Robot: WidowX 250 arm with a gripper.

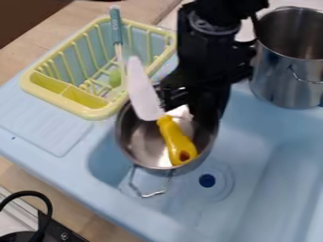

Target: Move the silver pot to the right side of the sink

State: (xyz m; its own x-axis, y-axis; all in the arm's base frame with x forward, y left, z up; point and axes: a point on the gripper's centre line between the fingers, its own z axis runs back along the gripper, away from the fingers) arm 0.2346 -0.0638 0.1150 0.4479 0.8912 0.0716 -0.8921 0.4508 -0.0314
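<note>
I have the silver pot at the sink's left side, yellow-handled spatula inside, between dish rack and larger pot; I can't tell whether my gripper holds it.

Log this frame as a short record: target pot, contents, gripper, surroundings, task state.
target: silver pot in the left part of the sink, wire handle toward the camera
contents: utensil, yellow handle inside the pot, white blade reaching up past the rim
gripper: at the pot's far side; grip cannot be told
upper left: yellow-rimmed dish rack holding a teal-handled utensil
upper right: larger metal pot
state: pot not on the sink's right side
</note>
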